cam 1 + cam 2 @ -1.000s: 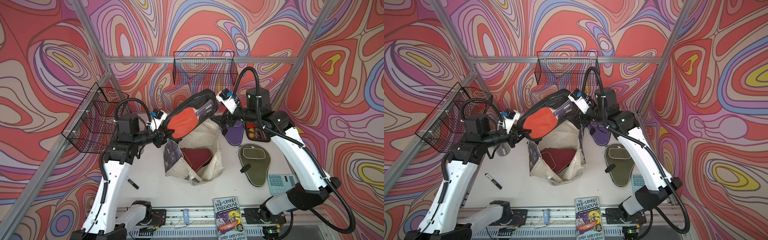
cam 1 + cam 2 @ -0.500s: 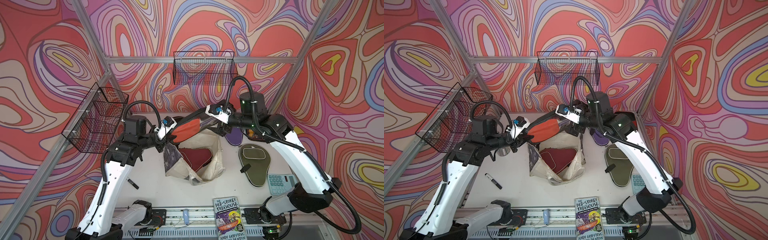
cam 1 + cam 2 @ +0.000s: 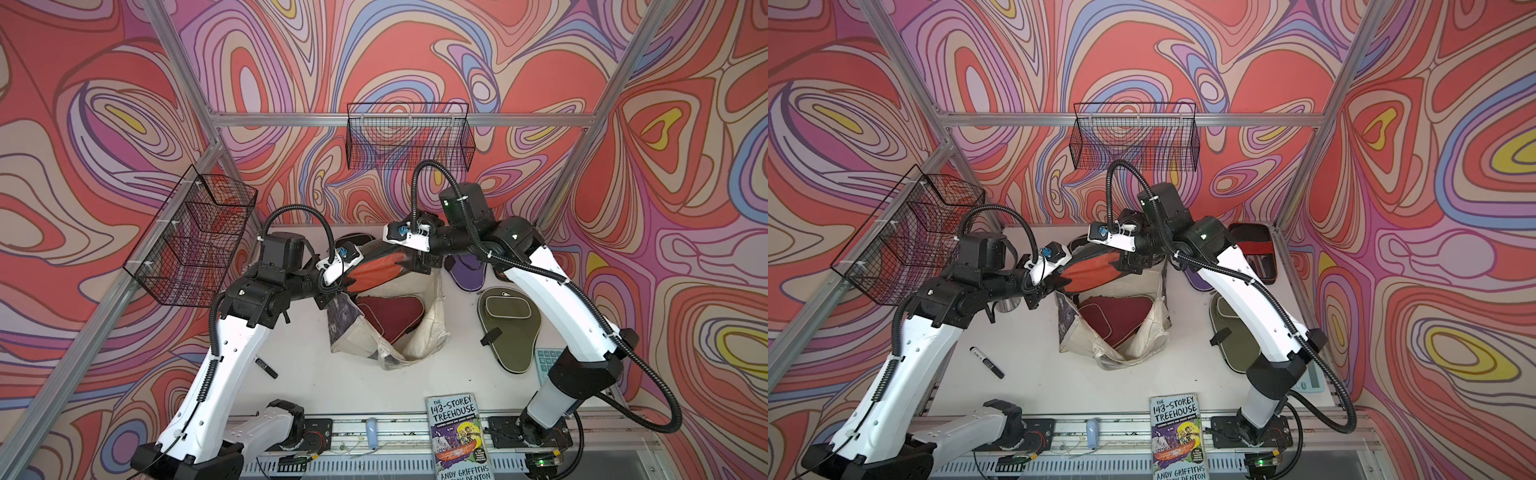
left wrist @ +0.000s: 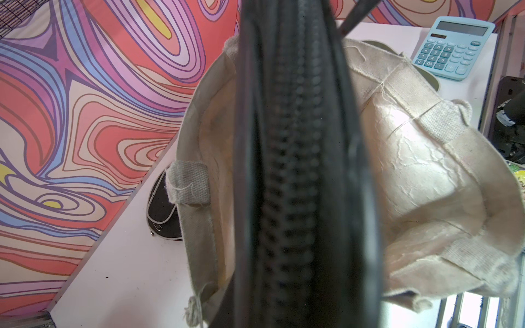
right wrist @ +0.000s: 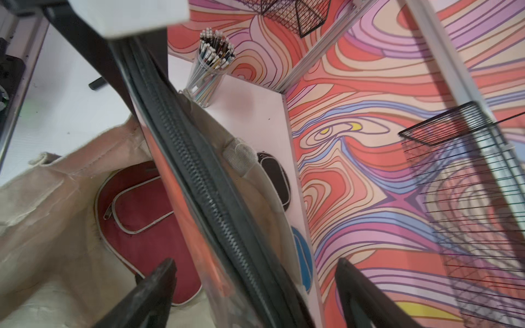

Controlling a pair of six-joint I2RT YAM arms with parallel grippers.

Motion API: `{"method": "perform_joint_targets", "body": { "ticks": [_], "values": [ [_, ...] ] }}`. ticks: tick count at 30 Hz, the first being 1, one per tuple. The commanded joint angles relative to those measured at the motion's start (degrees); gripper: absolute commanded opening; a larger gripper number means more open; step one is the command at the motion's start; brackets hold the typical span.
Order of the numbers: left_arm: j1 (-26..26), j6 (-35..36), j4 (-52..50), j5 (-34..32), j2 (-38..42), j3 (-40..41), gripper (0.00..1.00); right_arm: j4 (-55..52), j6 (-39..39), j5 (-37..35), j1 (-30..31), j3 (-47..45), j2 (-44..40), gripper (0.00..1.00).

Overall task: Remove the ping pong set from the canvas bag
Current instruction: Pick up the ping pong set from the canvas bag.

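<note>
A black-edged case with a red paddle (image 3: 376, 270) (image 3: 1090, 272) hangs nearly level just above the far rim of the cream canvas bag (image 3: 419, 345) (image 3: 1142, 345). My left gripper (image 3: 330, 289) (image 3: 1050, 286) is shut on its left end; the case's zip edge (image 4: 295, 170) fills the left wrist view and hides the fingers. At the case's right end my right gripper (image 3: 419, 262) (image 5: 255, 264) is open, its fingers on either side of the zip edge (image 5: 199, 198) without touching it. A maroon cover (image 3: 390, 316) (image 5: 142, 204) lies inside the bag.
On the table lie an olive cover (image 3: 511, 328), a purple cover (image 3: 467, 270), a black cover (image 5: 275, 181), a blue cover (image 5: 302, 255), another case (image 3: 1254, 253), a calculator (image 4: 451, 48), a book (image 3: 457, 436), a marker (image 3: 266, 368) and a pencil cup (image 5: 210, 71). Wire baskets (image 3: 195, 241) (image 3: 409, 137) hang on the walls.
Both arms have come down. The case has dropped from high and steeply tilted to low and almost flat over the bag's far rim, still in the left gripper.
</note>
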State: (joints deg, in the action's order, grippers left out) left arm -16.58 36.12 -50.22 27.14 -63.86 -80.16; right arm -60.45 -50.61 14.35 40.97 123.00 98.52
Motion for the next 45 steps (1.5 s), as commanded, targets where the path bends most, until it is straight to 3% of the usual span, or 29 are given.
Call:
{"method": "perform_joint_targets", "body": {
  "ticks": [1, 9, 12, 13, 20, 21, 24, 25, 27, 37, 41, 45],
  "values": [
    [-0.46, 2.87, 0.57, 0.46, 0.32, -2.27, 0.00, -3.63, -0.15, 2.39, 0.34, -0.45, 1.39, 0.78],
    [-0.69, 3.53, 2.07, 1.69, 0.88, -2.15, 0.00, -4.23, 0.95, 4.83, 0.43, -1.51, 1.68, 0.41],
    [-0.69, 3.35, 3.11, 2.17, 1.02, -2.02, 0.00, -4.38, 0.95, 5.25, 0.43, -2.60, 0.95, 0.04],
    [-0.72, 3.26, 3.62, 2.13, 1.11, -1.85, 0.00, -3.98, 1.03, 5.25, 0.43, -3.28, 0.42, 0.00],
    [-0.73, 0.09, 7.51, -2.66, 1.27, -0.99, 0.00, 1.00, 1.99, 5.31, 0.43, -7.17, -3.64, 0.00],
    [-0.74, -1.11, 8.70, -4.08, 1.59, -0.68, 0.10, 2.90, 2.74, 4.97, 0.43, -7.86, -4.53, 0.00],
    [-0.71, -4.46, 11.48, -7.82, 3.23, 0.49, 0.69, 8.98, 6.06, 3.09, 0.04, -9.35, -6.80, 0.00],
    [-0.66, -5.70, 12.46, -8.89, 4.07, 1.06, 0.81, 10.17, 7.25, 3.13, -0.39, -9.12, -7.20, 0.00],
    [-0.73, -6.89, 14.07, -10.48, 5.81, 2.53, 0.91, 11.24, 9.58, 4.26, -1.64, -7.78, -7.38, 0.00],
    [0.90, -12.83, 12.79, -13.06, 12.45, 6.96, 1.00, 16.83, 21.57, 15.70, -9.42, -3.97, -8.65, 0.00],
    [4.52, -19.16, 15.31, -6.03, 13.23, 9.12, 1.00, 23.75, 27.95, 21.75, -12.44, -5.29, -10.50, 0.00],
    [6.03, -27.99, 24.75, 4.75, 12.54, 13.15, 1.00, 32.82, 37.18, 26.64, -13.98, -7.87, -11.32, 0.00]
  ]
}}
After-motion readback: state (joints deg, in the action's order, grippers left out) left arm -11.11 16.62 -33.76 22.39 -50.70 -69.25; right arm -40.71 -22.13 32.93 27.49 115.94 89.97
